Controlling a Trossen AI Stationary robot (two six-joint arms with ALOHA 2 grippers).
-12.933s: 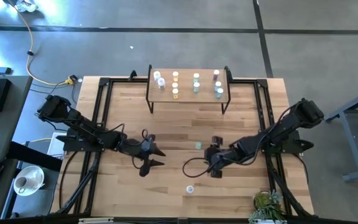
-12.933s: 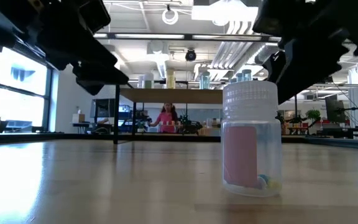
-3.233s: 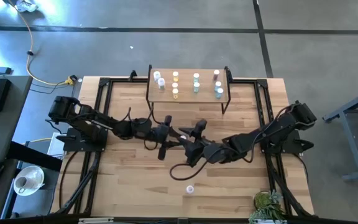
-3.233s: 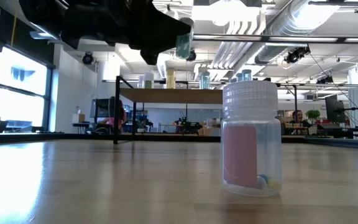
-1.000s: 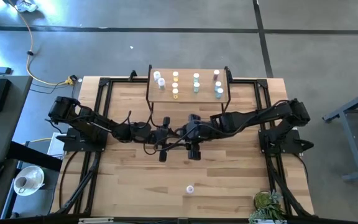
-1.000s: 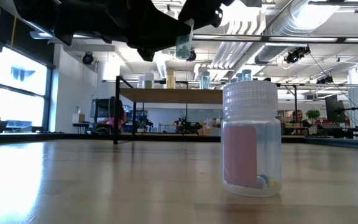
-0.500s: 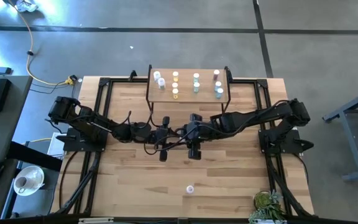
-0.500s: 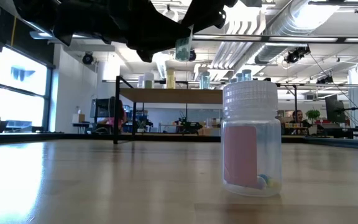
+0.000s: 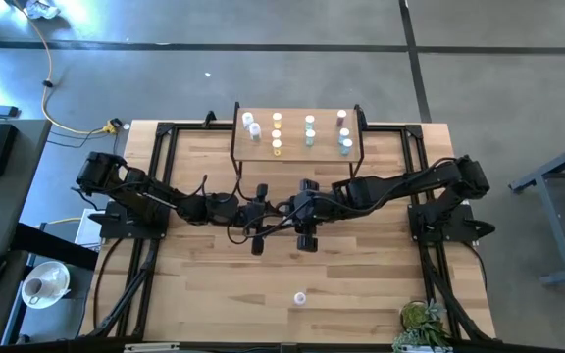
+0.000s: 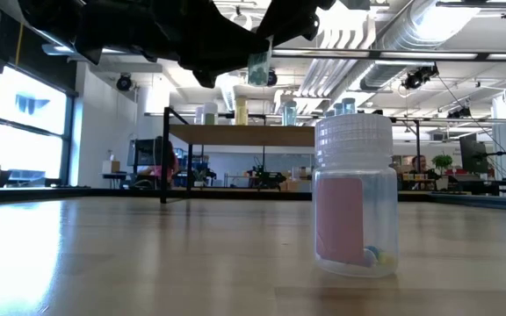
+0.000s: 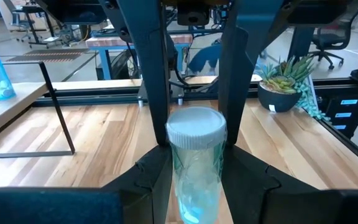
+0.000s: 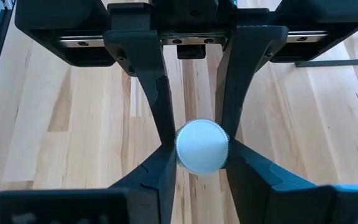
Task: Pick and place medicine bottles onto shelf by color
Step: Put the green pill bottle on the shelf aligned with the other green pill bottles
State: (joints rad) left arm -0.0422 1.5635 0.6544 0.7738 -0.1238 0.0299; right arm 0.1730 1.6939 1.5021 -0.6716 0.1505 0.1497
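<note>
A teal medicine bottle [image 11: 194,171] with a white cap hangs above the table's middle, upright, and both grippers are shut on it. My left gripper [image 9: 269,211] reaches in almost level from the table's left. My right gripper [image 9: 288,209] slants down onto it from the right. In the low view the bottle [image 10: 258,66] shows high under the dark arms; in the high view the grippers hide it. The shelf [image 9: 297,149] stands on black legs at the far middle and carries several bottles in rows. A pink bottle [image 9: 300,297] stands on its base near the front edge. My left gripper pinches the bottle's clear body [image 11: 174,177], below the cap, between its two fingers. The fingers come nearly level from the table's left. The bottle stands upright in the hold, clear of the table. My right gripper pinches the white cap [image 12: 202,147] at the bottle's top between its two fingers [image 12: 161,163]. The fingers slant down from the table's right, above my left gripper's fingers.
The pink bottle [image 10: 356,197] fills the near right of the low view. A potted plant [image 9: 420,322] sits at the front right corner. Black frame rails [image 9: 155,176] run along the table's left and right sides. Bare wood lies between the grippers and the shelf.
My right gripper has shut on the bottle's cap, moving up and sideways. My left gripper has shut on the bottle and has moved up and sideways. The bottle is now in the air between them.
</note>
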